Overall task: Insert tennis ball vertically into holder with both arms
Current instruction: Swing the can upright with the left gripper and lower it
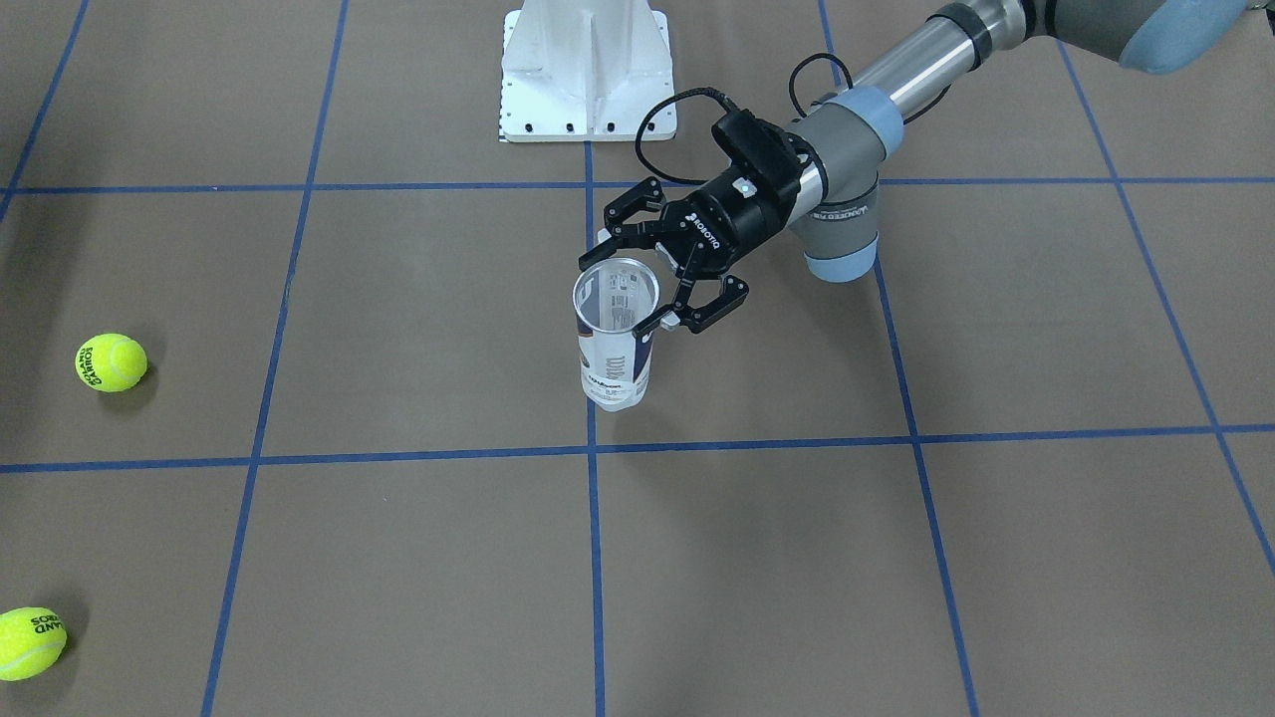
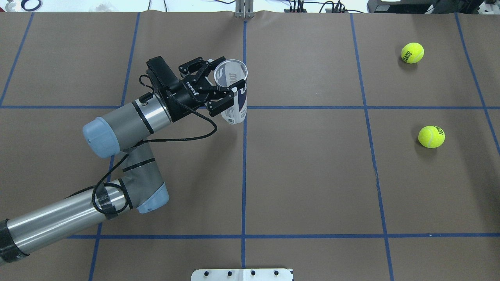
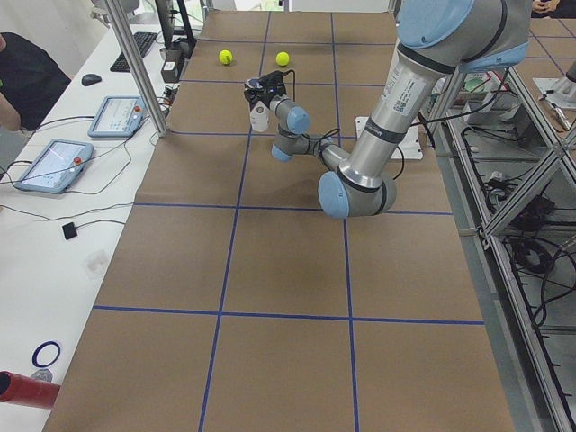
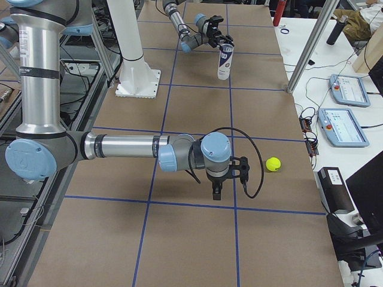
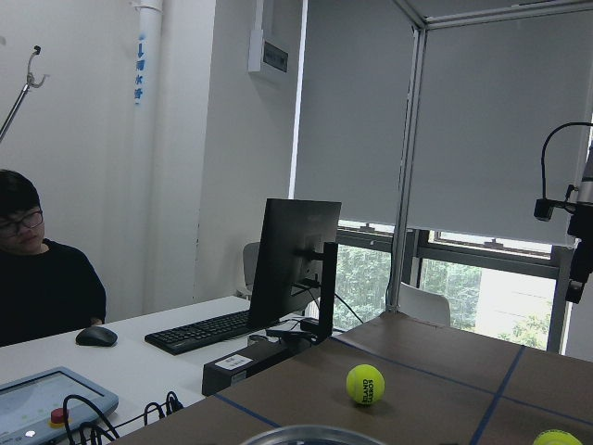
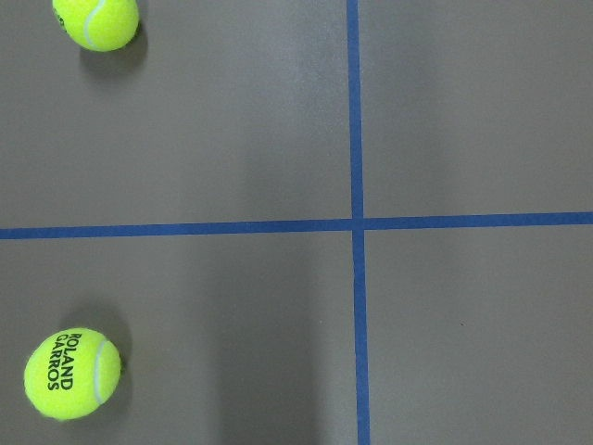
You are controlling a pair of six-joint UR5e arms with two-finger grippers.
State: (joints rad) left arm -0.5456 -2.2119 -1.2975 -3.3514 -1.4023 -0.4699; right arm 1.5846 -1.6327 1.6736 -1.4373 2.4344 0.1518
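The holder (image 1: 615, 363) stands straight up, mouth on top, mid table (image 2: 312, 175). L gripper (image 1: 637, 284) hugs it near the rim, tight I think. A tennis ball (image 2: 431, 136) and a second ball (image 2: 412, 52) lie far off, nearer the R gripper (image 4: 216, 192). It points down; it's wide open. Flat brown top, lots of room.

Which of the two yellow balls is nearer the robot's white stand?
The nearer tennis ball lies on the white stand's side of the blue tape line. The other tennis ball lies beyond that line, farther from the robot.
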